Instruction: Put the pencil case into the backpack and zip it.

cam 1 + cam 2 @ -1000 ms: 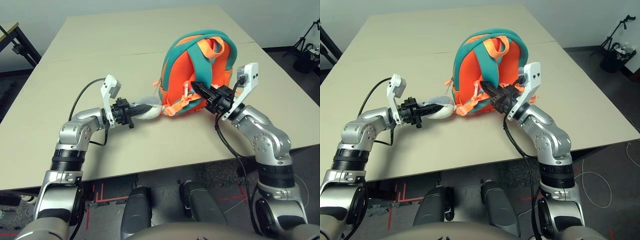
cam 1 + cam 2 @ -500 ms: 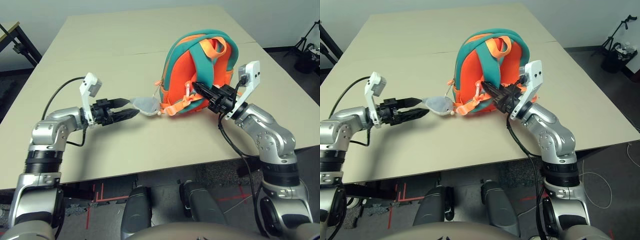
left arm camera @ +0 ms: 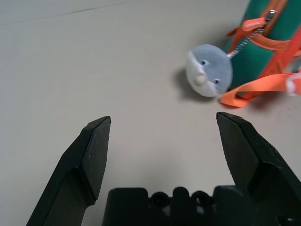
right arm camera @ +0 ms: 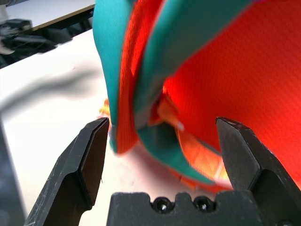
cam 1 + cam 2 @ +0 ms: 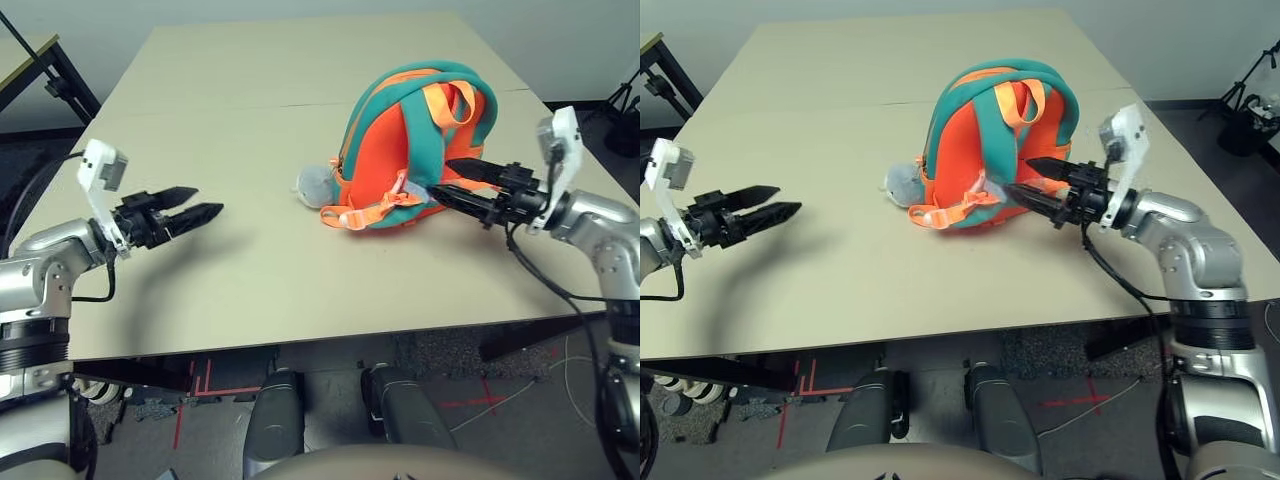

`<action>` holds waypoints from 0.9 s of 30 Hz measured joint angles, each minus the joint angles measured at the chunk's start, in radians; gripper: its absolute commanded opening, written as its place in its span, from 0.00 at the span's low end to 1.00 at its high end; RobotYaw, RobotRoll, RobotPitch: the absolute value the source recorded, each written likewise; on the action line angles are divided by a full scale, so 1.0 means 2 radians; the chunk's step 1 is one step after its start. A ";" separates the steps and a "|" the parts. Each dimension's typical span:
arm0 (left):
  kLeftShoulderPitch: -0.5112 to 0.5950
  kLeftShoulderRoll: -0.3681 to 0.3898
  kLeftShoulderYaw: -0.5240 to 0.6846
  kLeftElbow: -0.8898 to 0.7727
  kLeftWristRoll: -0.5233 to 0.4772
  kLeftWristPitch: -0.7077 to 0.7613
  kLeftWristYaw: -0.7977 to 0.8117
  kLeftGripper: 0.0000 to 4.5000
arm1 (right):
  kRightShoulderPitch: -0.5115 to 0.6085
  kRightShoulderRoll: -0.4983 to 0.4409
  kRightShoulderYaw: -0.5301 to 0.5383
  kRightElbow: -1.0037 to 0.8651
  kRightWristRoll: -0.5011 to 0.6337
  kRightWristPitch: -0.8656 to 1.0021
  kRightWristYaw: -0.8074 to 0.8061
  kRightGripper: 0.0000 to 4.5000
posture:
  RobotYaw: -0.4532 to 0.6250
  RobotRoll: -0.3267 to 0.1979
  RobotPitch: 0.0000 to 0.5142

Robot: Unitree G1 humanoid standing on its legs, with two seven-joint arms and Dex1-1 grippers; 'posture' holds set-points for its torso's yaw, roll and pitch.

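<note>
The teal and orange backpack (image 5: pixel 400 140) stands upright on the table (image 5: pixel 250 90), its orange straps facing me. Its grey plush toy (image 5: pixel 312 183) lies on the table against its left side, hanging from a small chain. My left gripper (image 5: pixel 208 199) is open and holds nothing, well to the left of the plush (image 3: pixel 208 70). Just right of the backpack's lower strap side, my right gripper (image 5: pixel 440 176) is open, with the straps (image 4: pixel 160 89) close in front of its fingers. No pencil case shows in any view.
A seam crosses the table behind the backpack. The table's front edge runs nearer to me than both grippers. A black-legged stand (image 5: pixel 55 80) is off the table's left side, and a tripod (image 5: pixel 1255 100) stands on the floor at the far right.
My left gripper let go of the plush and drew back to the left; the plush now lies by the backpack. My right gripper backed away to the right and stands open. The camera shifted.
</note>
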 measured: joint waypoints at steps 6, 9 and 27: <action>0.038 -0.029 0.013 0.007 0.037 -0.052 0.075 1.00 | -0.021 0.004 -0.040 0.134 -0.032 -0.063 -0.033 0.99 | 0.39 0.62 0.16; 0.046 -0.052 0.021 0.020 0.061 -0.099 0.125 1.00 | -0.047 0.024 -0.056 0.217 -0.063 -0.135 -0.089 0.99 | 0.40 0.62 0.16; 0.011 -0.110 0.054 0.155 0.118 -0.269 0.319 1.00 | -0.104 0.087 -0.082 0.477 -0.157 -0.409 -0.290 0.99 | 0.40 0.62 0.13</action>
